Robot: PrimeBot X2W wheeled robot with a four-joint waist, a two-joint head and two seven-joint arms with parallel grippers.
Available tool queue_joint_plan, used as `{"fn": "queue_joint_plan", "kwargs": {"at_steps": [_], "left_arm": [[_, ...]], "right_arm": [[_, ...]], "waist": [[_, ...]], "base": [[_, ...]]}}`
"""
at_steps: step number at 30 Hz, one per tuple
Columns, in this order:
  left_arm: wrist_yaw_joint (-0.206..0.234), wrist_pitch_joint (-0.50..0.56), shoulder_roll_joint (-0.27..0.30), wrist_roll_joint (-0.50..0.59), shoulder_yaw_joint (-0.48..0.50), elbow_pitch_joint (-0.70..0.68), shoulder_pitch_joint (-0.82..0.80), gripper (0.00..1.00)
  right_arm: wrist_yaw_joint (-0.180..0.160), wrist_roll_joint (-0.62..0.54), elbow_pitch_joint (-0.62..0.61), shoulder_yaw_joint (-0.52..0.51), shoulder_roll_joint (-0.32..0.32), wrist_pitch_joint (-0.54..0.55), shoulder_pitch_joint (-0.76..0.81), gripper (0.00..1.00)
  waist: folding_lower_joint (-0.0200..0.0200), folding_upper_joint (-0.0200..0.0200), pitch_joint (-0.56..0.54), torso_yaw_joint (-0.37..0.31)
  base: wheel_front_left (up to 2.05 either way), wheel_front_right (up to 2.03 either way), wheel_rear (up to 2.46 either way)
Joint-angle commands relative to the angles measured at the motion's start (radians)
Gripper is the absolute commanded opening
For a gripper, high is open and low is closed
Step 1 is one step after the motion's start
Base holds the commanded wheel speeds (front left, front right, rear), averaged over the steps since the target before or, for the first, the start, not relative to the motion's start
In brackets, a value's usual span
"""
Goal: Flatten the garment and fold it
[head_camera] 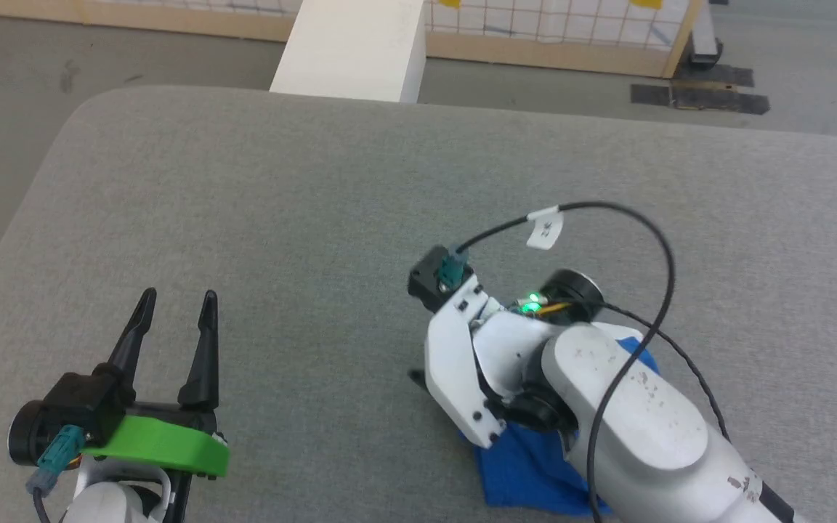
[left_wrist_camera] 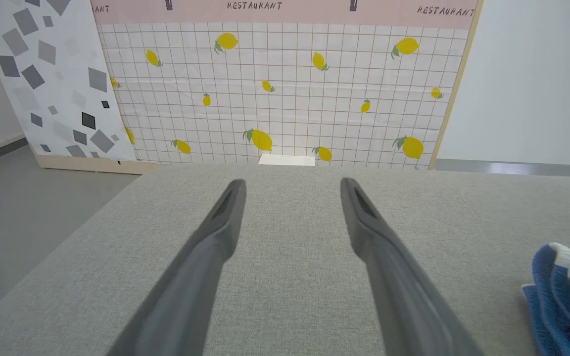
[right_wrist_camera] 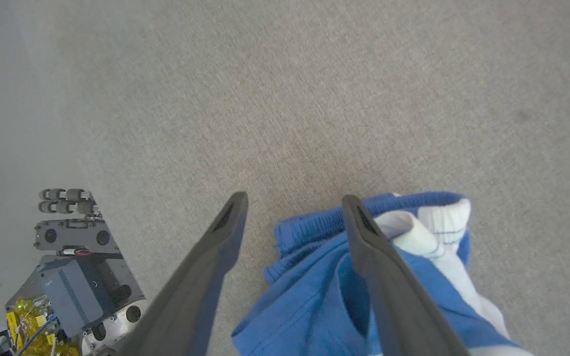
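Hovering above the crumpled garment [right_wrist_camera: 314,296] — right gripper [right_wrist_camera: 294,198], spread.

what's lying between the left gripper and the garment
Only bare grey cloth surface lies between the left gripper and the garment; the head view shows it.

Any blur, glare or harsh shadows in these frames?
Left wrist view: the left tool goes soft near the lens, the backdrop is sharp. Right wrist view: the right tool is likewise soft, the garment is fairly crisp. Head view: even light, no glare.
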Motion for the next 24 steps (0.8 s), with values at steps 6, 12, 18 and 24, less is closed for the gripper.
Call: {"fn": "queue_joint_plan", "kwargs": {"at_steps": [6,12,18,24], "left_arm": [[-0.007,-0.005,0.001,0.015,0.011,-0.007,0.010,1.00],[-0.007,-0.005,-0.007,0.027,0.028,-0.020,0.031,1.00],[-0.007,-0.005,-0.014,0.033,0.027,-0.031,0.041,1.00],[-0.007,-0.005,-0.009,0.026,0.025,-0.034,0.038,1.00]], "right_arm": [[-0.002,0.053,-0.086,-0.073,0.001,-0.112,-0.009,1.00],[-0.002,-0.053,-0.168,-0.303,0.001,-0.131,0.141,1.00],[-0.002,-0.147,-0.300,-0.507,0.001,-0.080,0.340,1.00],[-0.002,-0.197,-0.382,-0.615,0.001,-0.031,0.481,1.00]], "waist": [[-0.0001,0.0000,-0.053,-0.049],[-0.0001,0.0000,-0.077,-0.084],[-0.0001,0.0000,-0.076,-0.094],[-0.0001,0.0000,-0.062,-0.093]], "base": [[0.00,0.00,0.00],[0.00,0.00,0.00],[0.00,0.00,0.00],[0.00,0.00,0.00]]}}
